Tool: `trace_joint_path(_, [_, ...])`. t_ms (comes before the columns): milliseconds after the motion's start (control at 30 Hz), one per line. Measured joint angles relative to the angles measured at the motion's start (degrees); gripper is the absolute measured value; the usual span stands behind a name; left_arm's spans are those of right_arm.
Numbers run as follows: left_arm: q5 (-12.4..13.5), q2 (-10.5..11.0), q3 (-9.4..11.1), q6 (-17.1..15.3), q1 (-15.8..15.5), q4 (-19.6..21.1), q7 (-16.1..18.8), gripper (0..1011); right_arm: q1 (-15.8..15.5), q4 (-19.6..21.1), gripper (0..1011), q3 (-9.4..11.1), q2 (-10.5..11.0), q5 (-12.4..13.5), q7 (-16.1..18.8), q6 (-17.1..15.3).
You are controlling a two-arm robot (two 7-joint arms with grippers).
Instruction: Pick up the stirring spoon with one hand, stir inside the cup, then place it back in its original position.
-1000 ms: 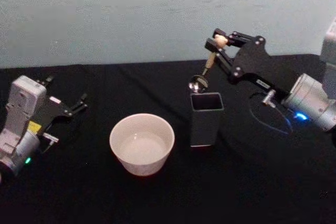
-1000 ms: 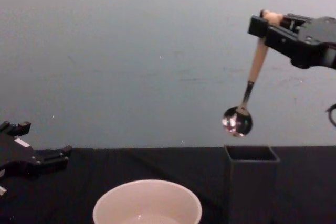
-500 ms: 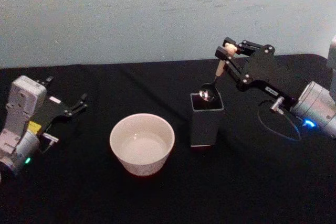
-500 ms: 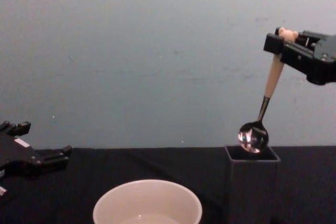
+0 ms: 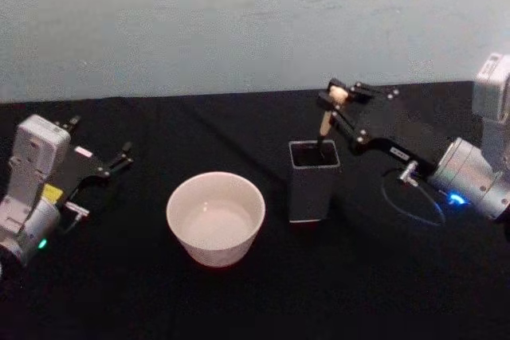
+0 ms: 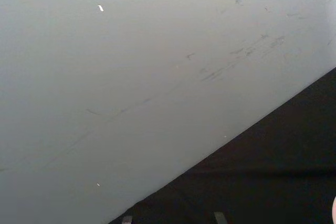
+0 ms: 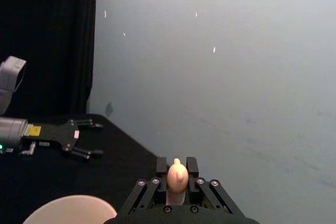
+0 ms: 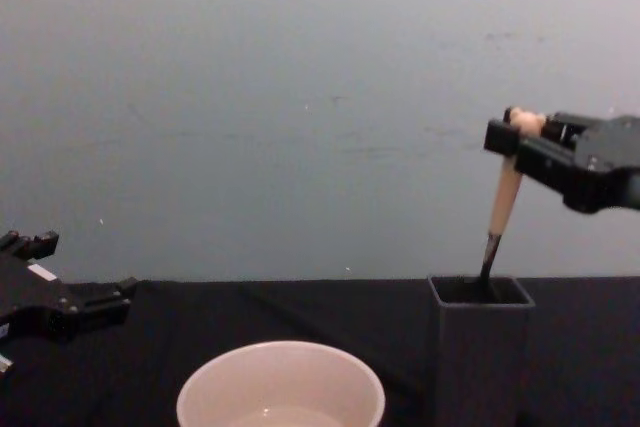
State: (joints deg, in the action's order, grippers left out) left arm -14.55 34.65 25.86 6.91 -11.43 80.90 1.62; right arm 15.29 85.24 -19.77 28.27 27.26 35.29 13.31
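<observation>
now | right gripper (image 5: pixel 334 99) jaws pinch stirring spoon (image 5: pixel 324 125) in holder (image 5: pixel 312 190) | left gripper (image 5: pixel 100 137) jaws spread

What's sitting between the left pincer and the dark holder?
The cream cup, between the left pincer and the holder, in the head view.

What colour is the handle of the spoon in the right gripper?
Cream-beige. The handle of the stirring spoon shows best in the chest view.
</observation>
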Motion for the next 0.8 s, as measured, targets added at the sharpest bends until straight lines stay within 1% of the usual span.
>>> trace_joint_path(333, [0.0,0.0,0.0,0.0,0.0,0.0,0.0,1001,0.6,-3.7,215,-2.1,-1.1,-1.5,-0.5,-2.4])
trace_joint_path(567, [0.0,0.0,0.0,0.0,0.0,0.0,0.0,1001,0.5,-5.0,214,-2.9,-1.5,-1.8,-0.6,-3.6])
trace_joint_path(800, [0.0,0.0,0.0,0.0,0.0,0.0,0.0,1001,0.4,-5.6,215,-3.3,-1.8,-2.0,-0.8,-4.1])
